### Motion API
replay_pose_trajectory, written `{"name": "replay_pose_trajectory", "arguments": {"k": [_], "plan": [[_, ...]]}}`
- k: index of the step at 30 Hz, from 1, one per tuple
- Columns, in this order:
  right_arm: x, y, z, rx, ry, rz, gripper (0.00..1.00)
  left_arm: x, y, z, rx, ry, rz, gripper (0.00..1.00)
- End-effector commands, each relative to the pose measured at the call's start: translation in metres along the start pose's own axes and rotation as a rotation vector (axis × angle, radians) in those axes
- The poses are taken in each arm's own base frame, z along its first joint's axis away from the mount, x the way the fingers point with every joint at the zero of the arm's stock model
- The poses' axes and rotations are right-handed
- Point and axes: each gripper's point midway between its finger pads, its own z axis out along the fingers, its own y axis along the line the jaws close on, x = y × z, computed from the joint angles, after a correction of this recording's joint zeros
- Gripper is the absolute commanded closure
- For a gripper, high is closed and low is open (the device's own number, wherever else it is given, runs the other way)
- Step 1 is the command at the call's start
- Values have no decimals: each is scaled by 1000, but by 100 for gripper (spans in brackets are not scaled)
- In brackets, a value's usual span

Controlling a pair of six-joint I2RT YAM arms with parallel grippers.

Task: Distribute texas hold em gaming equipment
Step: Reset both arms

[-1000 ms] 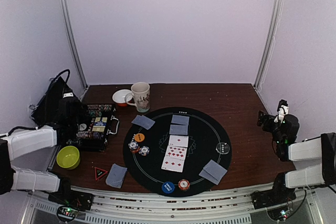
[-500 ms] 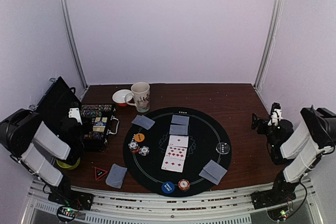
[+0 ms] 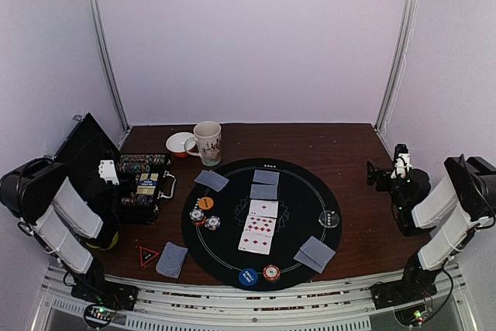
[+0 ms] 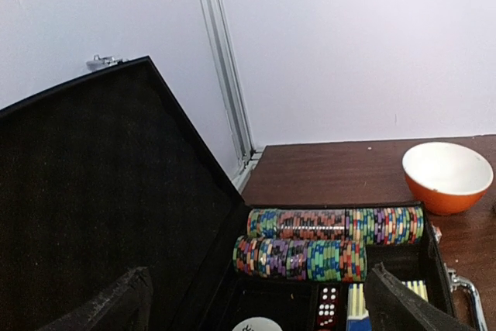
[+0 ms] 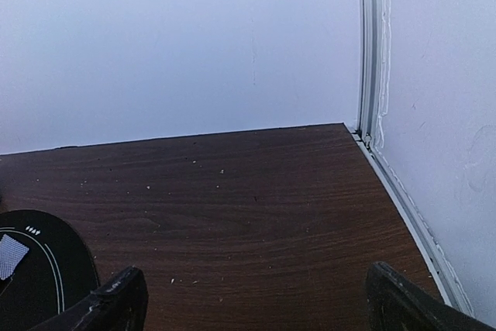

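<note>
Cards point(image 3: 260, 227) and chips point(image 3: 205, 218) lie on round mat point(image 3: 310, 191); left pincer point(image 4: 256, 292) and right pincer point(image 5: 252, 288) flank it, open, empty.

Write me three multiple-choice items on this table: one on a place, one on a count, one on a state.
1. Where does the blue round disc lie?
A. Propped against the back wall
B. At the near edge of the big round black mat, beside a striped poker chip stack
C. On bare wood in the far right corner

2. How many white face-up playing cards lie in a row mid-mat?
A. One
B. Six
C. Three

3. How does the black hinged chip case stand?
A. Lid raised open
B. Shut
C. Upside down

Key: 1 B, disc and stack sit side by side on the mat's near rim; 2 C, three red-pipped faces run in a line; 3 A, both the top and left wrist views show its lid raised.
</note>
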Motion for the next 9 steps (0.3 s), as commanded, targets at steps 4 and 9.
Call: {"name": "replay_pose_trajectory", "arguments": {"k": [4,9], "plan": [[-4,3,0,-11,-11,-11,0,-19,-2,16,0,-47,-25,2],[-4,3,1,-9,-9,-13,0,-19,-3,16,2,-44,-26,2]]}}
